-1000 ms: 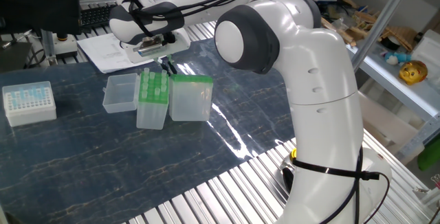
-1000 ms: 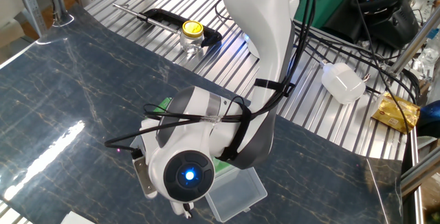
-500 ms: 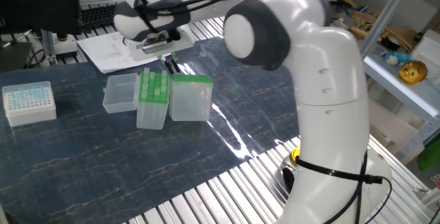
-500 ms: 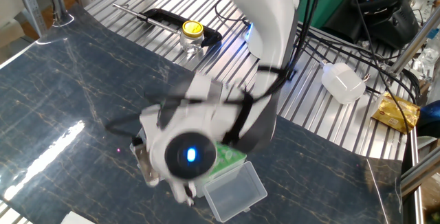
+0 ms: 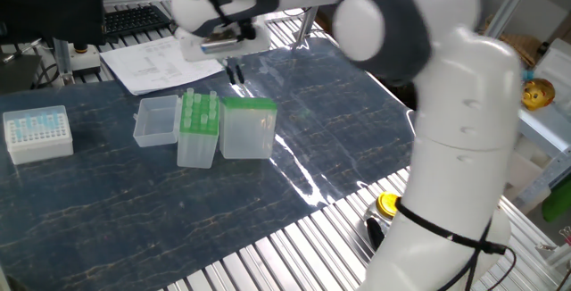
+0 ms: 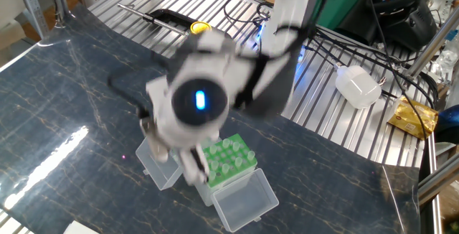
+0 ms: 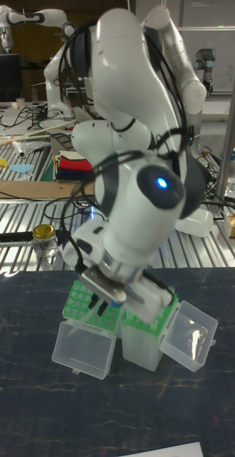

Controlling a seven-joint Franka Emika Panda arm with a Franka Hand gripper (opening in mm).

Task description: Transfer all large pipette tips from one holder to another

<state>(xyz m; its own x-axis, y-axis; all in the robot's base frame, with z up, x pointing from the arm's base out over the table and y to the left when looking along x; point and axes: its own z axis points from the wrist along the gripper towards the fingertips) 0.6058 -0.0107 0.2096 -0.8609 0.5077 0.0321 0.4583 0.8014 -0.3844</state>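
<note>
The white arm [image 5: 428, 103] reached across the dark marbled table [image 5: 107, 211], its wrist blurred in both fixed views. The gripper [image 5: 235, 70] hung above the far edge of the wider green-topped holder [image 5: 247, 128], clear of it; its dark fingers looked close together, closed to a small gap, most likely on something pinched between them. That holder stood touching the narrower, taller green rack box [image 5: 198, 130], which held large pipette tips [image 6: 228, 153] upright in its top, their round whitish ends showing in rows. In the tall fixed view the wider holder's grid top [image 7: 85, 301] showed open holes. A clear lidless tray [image 5: 156, 120] sat against the taller box's other side. Well apart, near the table's end, stood the white box of pale-blue tips [image 5: 37, 133].
</note>
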